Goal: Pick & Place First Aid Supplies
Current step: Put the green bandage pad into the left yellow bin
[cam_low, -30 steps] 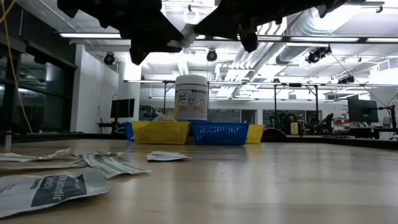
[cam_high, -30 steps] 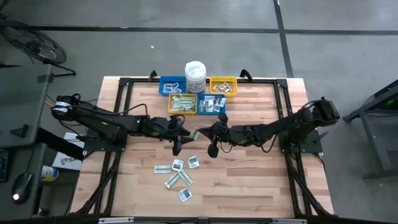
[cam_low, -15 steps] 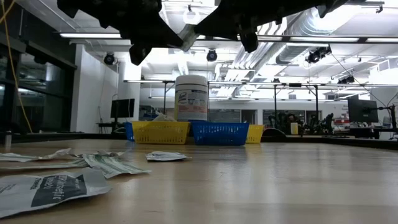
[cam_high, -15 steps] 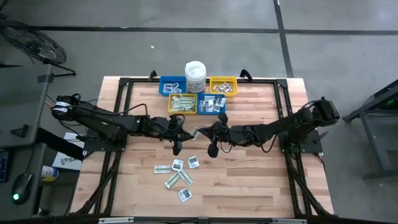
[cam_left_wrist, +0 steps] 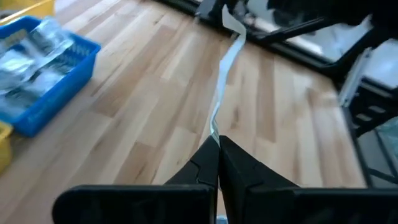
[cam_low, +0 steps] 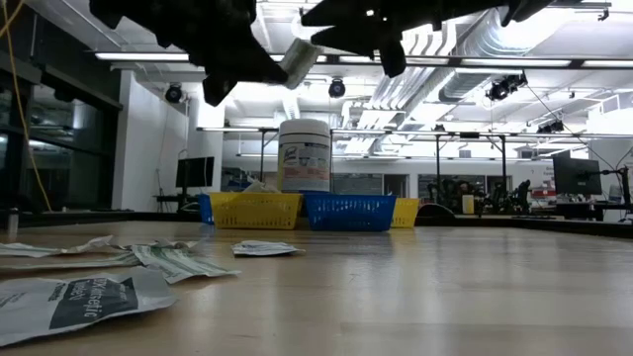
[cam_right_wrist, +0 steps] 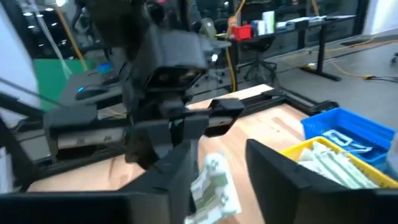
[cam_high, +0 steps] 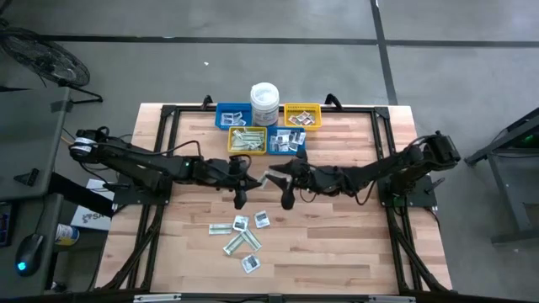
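Above mid-table, one packet (cam_high: pixel 274 174) half hidden, nipped between left pincer (cam_high: pixel 249 178) and right pincer (cam_high: pixel 286 178).

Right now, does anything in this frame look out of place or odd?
Yes: one long strip packet hangs in mid-air between both arms, the left gripper shut on one end and the right gripper at its other end. Below them, loose packets lie scattered on the table.

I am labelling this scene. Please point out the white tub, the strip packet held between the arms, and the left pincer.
white tub (cam_high: pixel 264 94), high view, on its lid.
strip packet (cam_left_wrist: pixel 225 62), left wrist view, on its middle.
left pincer (cam_left_wrist: pixel 218 144), left wrist view, between its fingertips.
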{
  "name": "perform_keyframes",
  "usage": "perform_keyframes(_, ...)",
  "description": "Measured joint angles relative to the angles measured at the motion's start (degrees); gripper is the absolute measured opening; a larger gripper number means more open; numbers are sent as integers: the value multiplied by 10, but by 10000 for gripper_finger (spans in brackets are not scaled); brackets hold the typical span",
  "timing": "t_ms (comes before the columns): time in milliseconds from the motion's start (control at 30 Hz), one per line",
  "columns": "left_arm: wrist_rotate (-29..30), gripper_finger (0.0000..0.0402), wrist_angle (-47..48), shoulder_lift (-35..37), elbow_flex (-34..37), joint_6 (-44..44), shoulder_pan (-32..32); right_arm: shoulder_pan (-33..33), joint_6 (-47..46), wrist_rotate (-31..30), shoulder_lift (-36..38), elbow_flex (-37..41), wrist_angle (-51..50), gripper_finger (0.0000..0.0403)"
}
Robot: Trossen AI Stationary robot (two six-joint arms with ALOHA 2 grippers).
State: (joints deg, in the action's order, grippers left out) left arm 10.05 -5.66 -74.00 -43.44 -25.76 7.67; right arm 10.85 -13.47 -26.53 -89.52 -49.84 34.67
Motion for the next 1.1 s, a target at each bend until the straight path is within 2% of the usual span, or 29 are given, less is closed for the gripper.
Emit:
perform_keyframes(167, -9, 0, 44, 0, 0, -7, -43, -11, -13, -40, 0, 0, 2, 195)
perform_keyframes(267, -52, 0, 71, 0, 0, -18, -87, -16, -16, -64, 3, 0, 0, 212)
perform_keyframes(533, -156, 0, 126, 0, 0, -28, -210, -44, -44, -86, 66, 0, -110, 218)
perform_keyframes(633, -179, 0, 165, 0, -9, 2, -253, -63, -49, -79, 103, 0, -172, 218)
perform_keyframes(733, -169, 0, 224, 0, -42, 59, -288, -86, -49, -54, 132, 0, -219, 218)
perform_keyframes(833, -135, 0, 279, 0, -84, 139, -311, -109, -47, -25, 153, 0, -253, 218)
perform_keyframes(1100, -57, 0, 389, -49, -160, 334, -328, -161, -43, 35, 160, 0, -295, 218)
